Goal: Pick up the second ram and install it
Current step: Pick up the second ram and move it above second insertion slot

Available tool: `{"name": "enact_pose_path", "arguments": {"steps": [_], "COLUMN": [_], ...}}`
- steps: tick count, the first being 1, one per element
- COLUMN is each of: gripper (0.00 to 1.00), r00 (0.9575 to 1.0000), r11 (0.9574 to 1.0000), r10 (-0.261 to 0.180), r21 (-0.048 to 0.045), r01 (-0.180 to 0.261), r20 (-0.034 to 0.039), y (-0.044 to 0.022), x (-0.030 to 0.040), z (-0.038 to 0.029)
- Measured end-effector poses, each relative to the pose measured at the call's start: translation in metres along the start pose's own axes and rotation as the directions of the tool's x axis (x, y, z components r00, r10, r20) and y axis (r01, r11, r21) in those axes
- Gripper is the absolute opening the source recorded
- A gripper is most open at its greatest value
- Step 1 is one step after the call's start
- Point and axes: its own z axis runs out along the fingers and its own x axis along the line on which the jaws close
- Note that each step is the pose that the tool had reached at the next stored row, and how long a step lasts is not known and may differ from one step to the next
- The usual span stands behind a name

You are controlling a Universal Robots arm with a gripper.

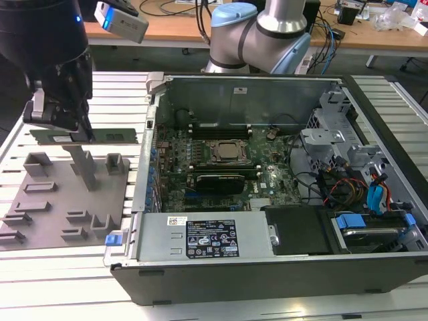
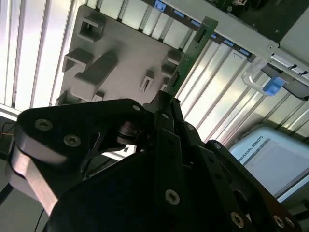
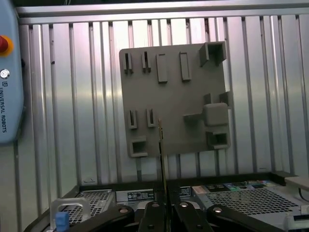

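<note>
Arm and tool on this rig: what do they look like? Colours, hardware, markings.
Silver-grey arm with rounded joints and light-blue caps. Matte black tool: flat linkage bars with round screw heads, tapering to thin tips. Pale camera box with a blue light beside the wrist.

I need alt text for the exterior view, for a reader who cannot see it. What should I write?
The arm's jaws are shut on the second ram, a green stick held level above the gray fixture at the exterior view's left. To its right an open computer case shows its motherboard.
</note>
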Motion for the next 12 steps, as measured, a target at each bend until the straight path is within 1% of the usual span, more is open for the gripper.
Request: {"name": "enact_pose_path", "arguments": {"steps": [2, 4, 5, 8, 10, 12], "gripper": [0.14, 0.14, 0.14, 0.14, 0.14, 0.14], "r00": [1.0000, 1.0000, 1.0000, 1.0000, 1.0000, 1.0000], "r11": [1.0000, 1.0000, 1.0000, 1.0000, 1.0000, 1.0000], "r10": [0.000, 0.000, 0.000, 0.000, 0.000, 0.000], "r21": [0.0000, 0.0000, 0.0000, 0.0000, -0.0001, -0.0002], "r01": [0.000, 0.000, 0.000, 0.000, 0.000, 0.000], "r20": [0.0000, 0.0000, 0.0000, 0.0000, -0.0006, -0.0006], "y": [-0.0069, -0.0100, -0.0141, -0.0211, -0.0279, -0.0319], "x": [-0.0005, -0.0007, -0.0010, -0.0021, -0.0027, -0.0030], "z": [-0.0003, -0.0004, -0.0006, -0.0009, -0.0012, -0.0014]}}
